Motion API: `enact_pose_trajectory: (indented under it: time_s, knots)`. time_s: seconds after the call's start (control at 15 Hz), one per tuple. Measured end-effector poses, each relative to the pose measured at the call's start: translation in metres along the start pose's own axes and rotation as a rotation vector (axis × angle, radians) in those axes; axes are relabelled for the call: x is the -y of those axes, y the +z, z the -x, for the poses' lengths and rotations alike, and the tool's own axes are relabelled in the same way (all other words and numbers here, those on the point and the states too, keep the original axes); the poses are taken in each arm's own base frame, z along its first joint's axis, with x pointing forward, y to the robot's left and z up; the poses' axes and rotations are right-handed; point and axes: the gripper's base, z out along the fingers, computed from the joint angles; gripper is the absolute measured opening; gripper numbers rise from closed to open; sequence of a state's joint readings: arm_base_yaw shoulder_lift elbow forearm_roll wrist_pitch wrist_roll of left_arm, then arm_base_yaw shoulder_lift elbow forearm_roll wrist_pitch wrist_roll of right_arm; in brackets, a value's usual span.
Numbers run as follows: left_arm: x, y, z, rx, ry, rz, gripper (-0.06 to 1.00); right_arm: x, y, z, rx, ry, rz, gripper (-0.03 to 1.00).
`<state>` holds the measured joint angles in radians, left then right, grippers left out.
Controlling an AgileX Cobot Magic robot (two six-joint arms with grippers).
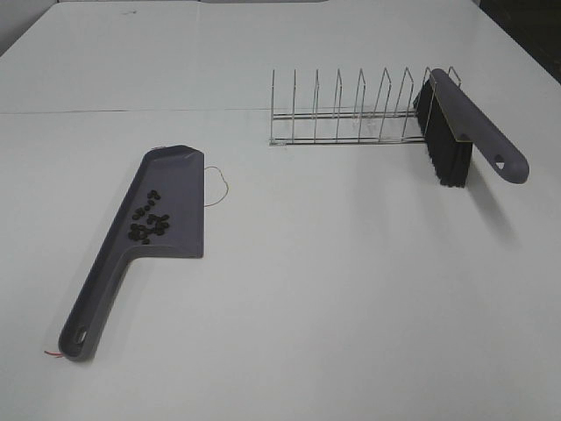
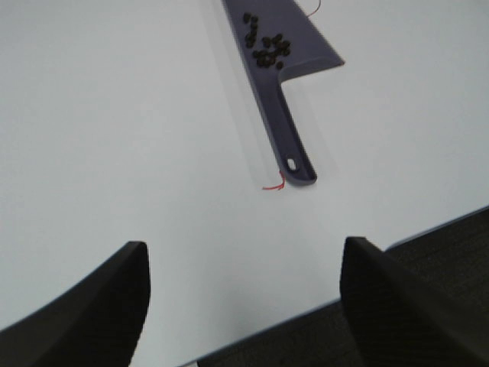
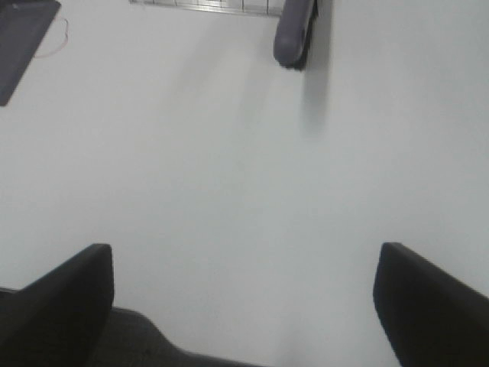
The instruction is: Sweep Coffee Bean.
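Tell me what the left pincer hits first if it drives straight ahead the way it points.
Probably the dustpan: its handle end lies ahead of the open left pincer, slightly to one side, with bare table between. Depth is unclear, so it may just pass beside it.

Work surface and surroundings: white table under even, diffuse light.

The white table (image 1: pixel 289 289) fills nearly the whole exterior high view; a thin straight seam (image 1: pixel 131 111) crosses it from side to side in the far half. A dark area (image 1: pixel 526 35) lies beyond the far right corner. In the left wrist view, dark textured flooring (image 2: pixel 451 245) shows past the table edge. Shadows are soft and short.
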<state>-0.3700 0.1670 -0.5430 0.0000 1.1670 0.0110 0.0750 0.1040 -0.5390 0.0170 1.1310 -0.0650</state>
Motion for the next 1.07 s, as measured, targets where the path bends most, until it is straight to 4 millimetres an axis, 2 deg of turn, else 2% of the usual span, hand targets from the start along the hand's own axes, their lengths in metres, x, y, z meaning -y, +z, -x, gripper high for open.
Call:
enact_pose_trajectory:
  time_s: [0.2, 1.07]
  knots:
    - [0.0042, 0.0094, 0.0018, 0.060, 0.050, -0.044, 0.65, -0.0056, -0.0007, -0.0049, 0.077, -0.054, 0.052, 0.86]
    - [0.0041, 0.0098, 0.0018, 0.062, 0.050, -0.043, 0.65, -0.0062, 0.0004, -0.0048, 0.083, -0.055, 0.058, 0.86]
